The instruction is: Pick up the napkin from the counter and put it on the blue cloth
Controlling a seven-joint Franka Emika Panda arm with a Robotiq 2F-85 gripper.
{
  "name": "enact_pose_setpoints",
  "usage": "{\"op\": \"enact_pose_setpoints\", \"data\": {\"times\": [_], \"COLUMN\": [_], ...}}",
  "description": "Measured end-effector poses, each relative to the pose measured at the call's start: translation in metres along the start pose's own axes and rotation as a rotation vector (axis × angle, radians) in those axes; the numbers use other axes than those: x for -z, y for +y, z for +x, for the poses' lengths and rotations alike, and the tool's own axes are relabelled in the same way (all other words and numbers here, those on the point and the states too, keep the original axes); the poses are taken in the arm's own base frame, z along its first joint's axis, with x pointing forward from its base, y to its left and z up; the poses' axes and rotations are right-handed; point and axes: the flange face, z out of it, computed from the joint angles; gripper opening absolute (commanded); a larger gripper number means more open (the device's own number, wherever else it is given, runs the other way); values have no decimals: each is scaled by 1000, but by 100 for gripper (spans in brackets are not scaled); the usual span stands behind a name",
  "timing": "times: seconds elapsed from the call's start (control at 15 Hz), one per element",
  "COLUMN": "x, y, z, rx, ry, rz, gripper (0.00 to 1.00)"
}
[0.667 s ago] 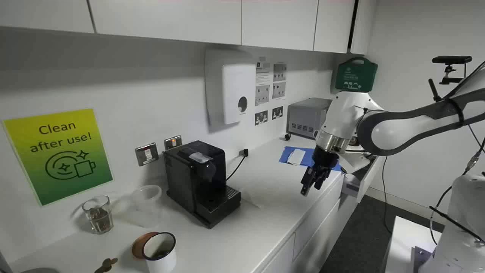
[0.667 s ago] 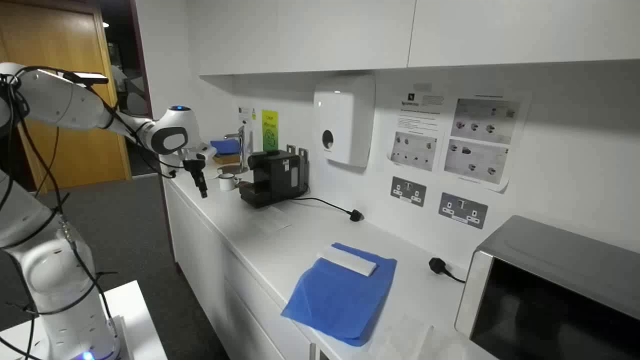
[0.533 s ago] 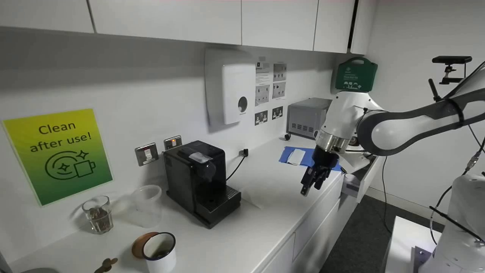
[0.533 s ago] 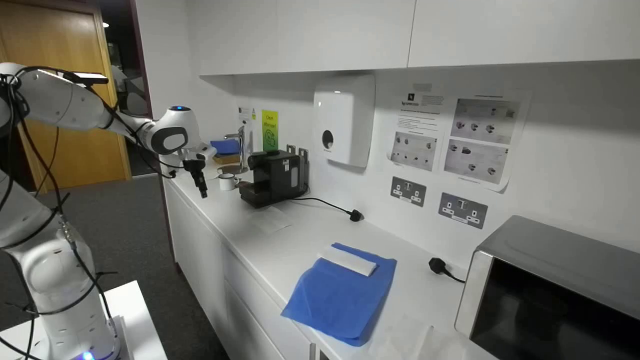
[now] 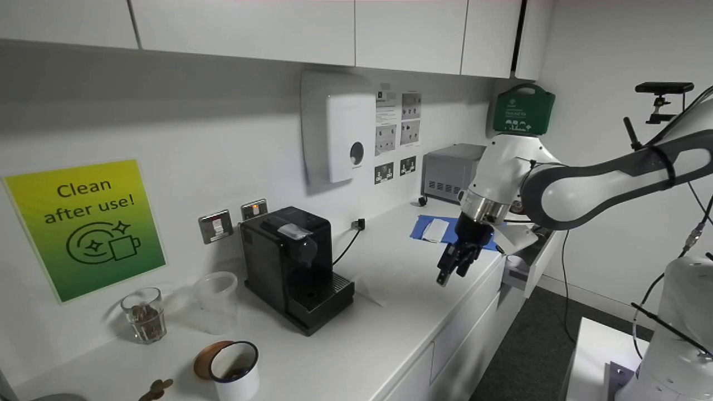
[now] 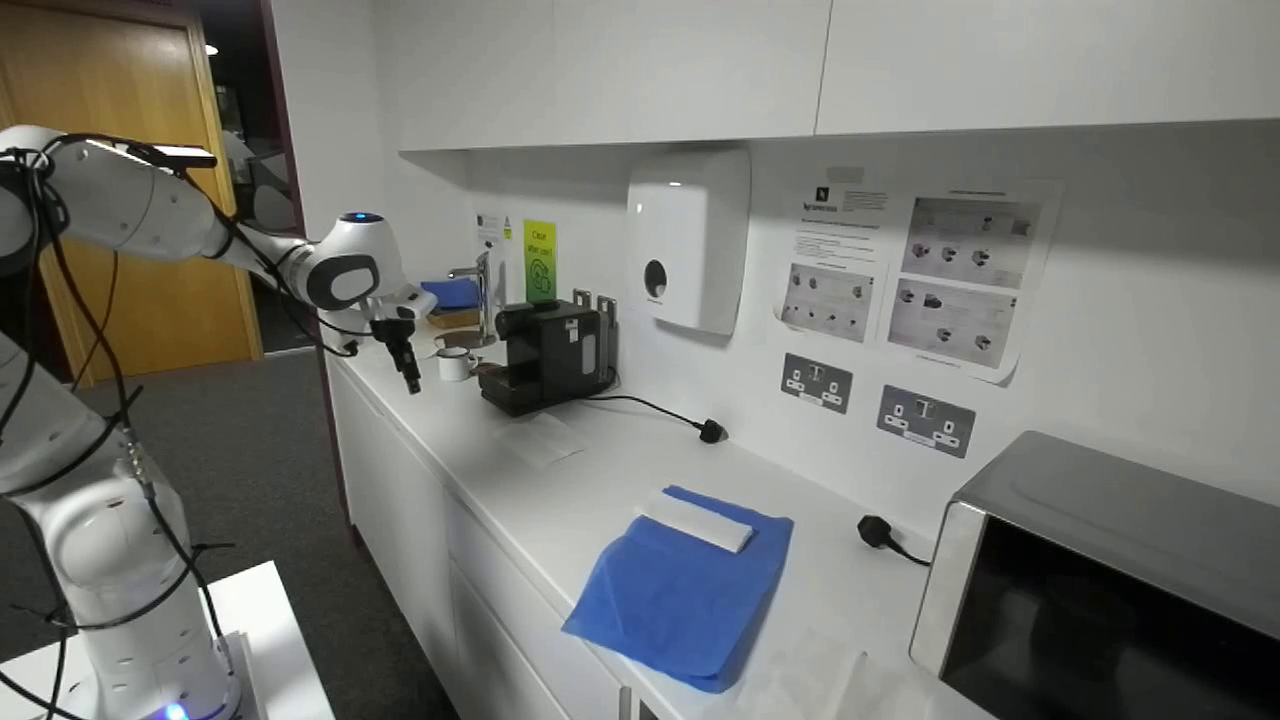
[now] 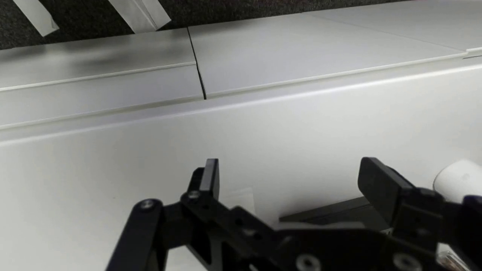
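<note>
Held the pincer (image 7: 290, 163) wide above the counter (image 6: 620, 460), inside its front edge; saw the napkin (image 6: 541, 438) just beside the coffee machine (image 6: 555, 355), with open room toward the blue cloth (image 6: 680, 600).

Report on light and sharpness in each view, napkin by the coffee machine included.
Both exterior views: soft shadow beneath the wall cabinets, the napkin faint, white on the white counter; wrist view: a bright line along the counter's edge, the claw dark and somewhat blurred nearest the camera.
</note>
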Motion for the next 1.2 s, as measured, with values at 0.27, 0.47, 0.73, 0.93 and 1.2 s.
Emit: {"op": "enact_pose_setpoints", "data": {"times": [0.27, 0.47, 0.73, 0.93, 1.2], "x": [-4, -7, -6, -5, -18], "y": [-5, -6, -6, -8, -1], "z": [17, 21, 21, 28, 41], "rx": [-4, -6, -4, 9, 18], "ry": [57, 55, 64, 116, 146], "rz": [32, 34, 37, 47, 49], "gripper": [100, 100, 100, 100, 100]}}
